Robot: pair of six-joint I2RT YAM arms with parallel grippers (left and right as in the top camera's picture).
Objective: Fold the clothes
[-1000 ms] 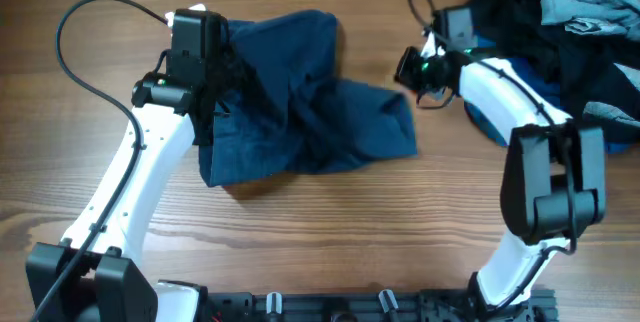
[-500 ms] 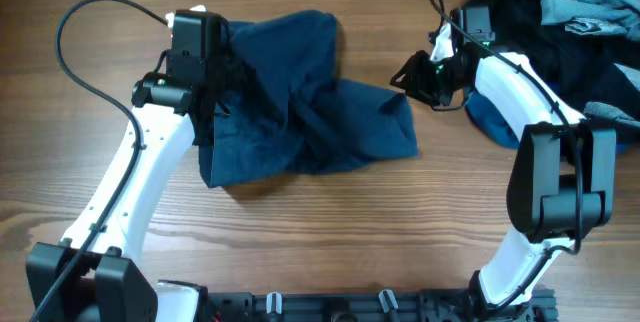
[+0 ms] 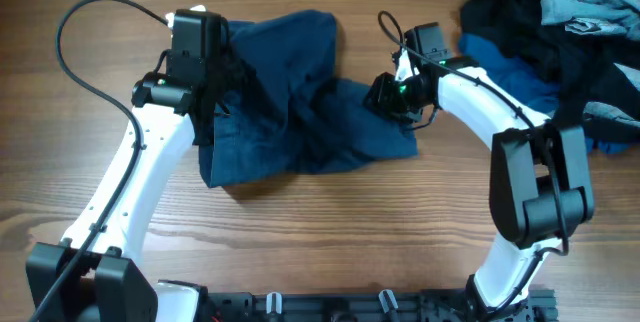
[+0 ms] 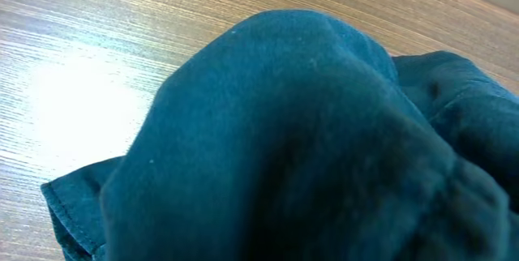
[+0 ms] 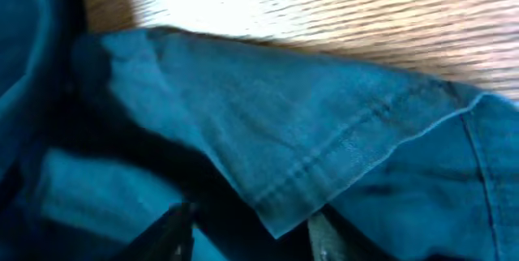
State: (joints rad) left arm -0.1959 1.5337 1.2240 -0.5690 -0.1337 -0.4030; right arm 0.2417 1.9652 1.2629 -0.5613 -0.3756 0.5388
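Overhead looks straight down; both wrist views close on navy shorts (image 3: pixel 300 112).

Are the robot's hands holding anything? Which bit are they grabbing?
The left gripper is shut on the navy shorts, pinching their bunched left edge. The right gripper is open, with the shorts' right hem corner between its jaws, not gripped.

shorts (image 3: pixel 300 112): matt navy woven cloth, stitched hem
tabletop (image 3: pixel 400 232): wood grain, faint sheen
arm casings (image 3: pixel 125 172): smooth glossy white plastic
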